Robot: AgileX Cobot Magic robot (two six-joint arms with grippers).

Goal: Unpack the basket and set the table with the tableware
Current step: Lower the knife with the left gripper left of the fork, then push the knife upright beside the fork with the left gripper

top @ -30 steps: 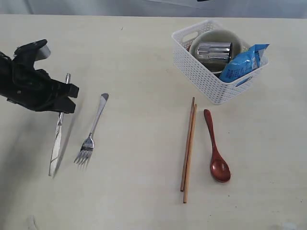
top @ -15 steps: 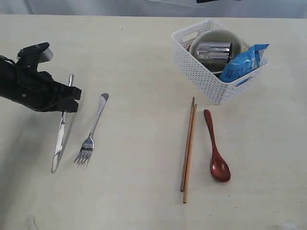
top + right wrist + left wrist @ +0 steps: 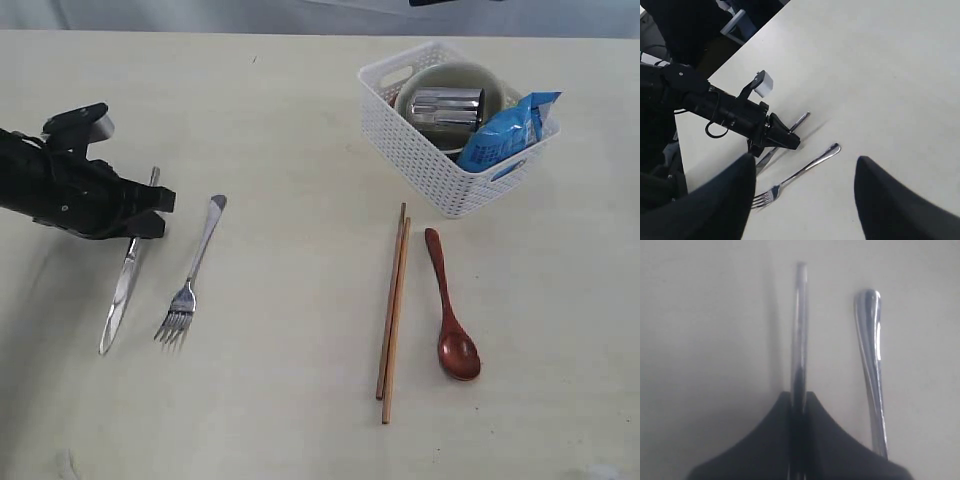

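Note:
My left gripper (image 3: pixel 150 212) is shut on the steel knife (image 3: pixel 119 292) at its handle. The knife lies low along the table (image 3: pixel 290 120), just left of the fork (image 3: pixel 196 262) and roughly parallel to it. In the left wrist view the knife handle (image 3: pixel 799 325) runs out from between the closed jaws, with the fork handle (image 3: pixel 872 355) beside it. My right gripper (image 3: pixel 805 197) hangs open over the table, holding nothing, and looks down on the fork (image 3: pixel 801 171) and the left gripper (image 3: pixel 784 138). Two chopsticks (image 3: pixel 393 310) and a red-brown spoon (image 3: pixel 450 312) lie mid-table.
The white basket (image 3: pixel 415 150) stands at the back right. It holds a cream bowl (image 3: pixel 452 72), a shiny steel cup (image 3: pixel 447 104) and a blue snack bag (image 3: pixel 506 130). The right gripper does not show in the exterior view.
My left gripper has come down and a little to the right with the knife. The knife now sits lower and closer to the fork. Nothing else has moved.

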